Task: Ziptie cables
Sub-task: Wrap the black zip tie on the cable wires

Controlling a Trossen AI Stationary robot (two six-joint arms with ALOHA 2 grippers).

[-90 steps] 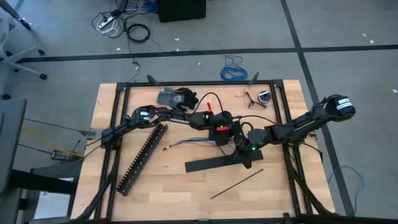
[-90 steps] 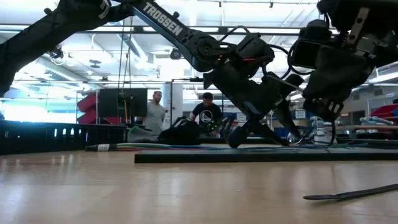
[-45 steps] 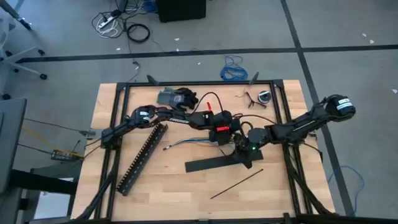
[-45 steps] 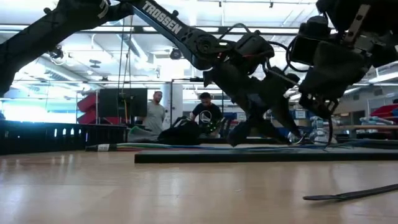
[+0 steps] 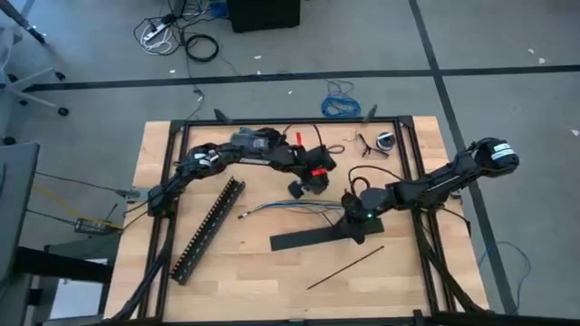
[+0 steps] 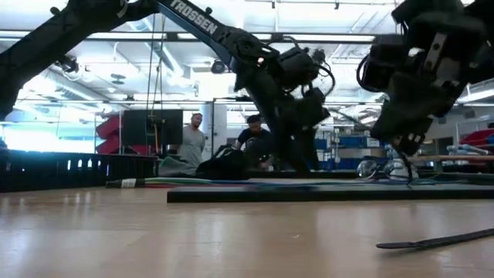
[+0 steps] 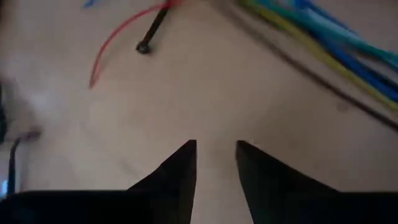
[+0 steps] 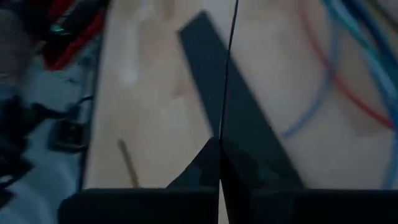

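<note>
The cables (image 5: 276, 207), thin blue, green and white wires, lie on the table's middle; they also show in the left wrist view (image 7: 323, 31). My left gripper (image 5: 299, 188) hovers just beyond them toward the far edge, open, with nothing between its fingers (image 7: 216, 149). My right gripper (image 5: 350, 217) stands at the cables' right end, over a flat black bar (image 5: 313, 237), and is shut on one thin black ziptie (image 8: 229, 62). Another ziptie (image 5: 344, 267) lies flat on the wood nearer the front edge (image 6: 432, 241). My right gripper pinches the ziptie between its two shut fingertips, at a spot (image 8: 220, 134) right at their free ends. The fingers slant down from the table's right side. The strip runs straight on ahead of the fingers, above the flat black bar (image 8: 249, 124).
A long black slotted duct (image 5: 208, 228) lies slanted at the left. A dark glove-like heap (image 5: 258, 140), a red wire (image 7: 118, 37) and small parts (image 5: 381, 142) sit near the far edge. Bare wood lies along the front edge. People stand in the room behind (image 6: 193, 139).
My left gripper has drawn back from beside the right gripper, rising a little and shifting a short way left and toward the far edge, and now stands just beyond the cables. My right gripper has kept its place and stays shut on the ziptie.
</note>
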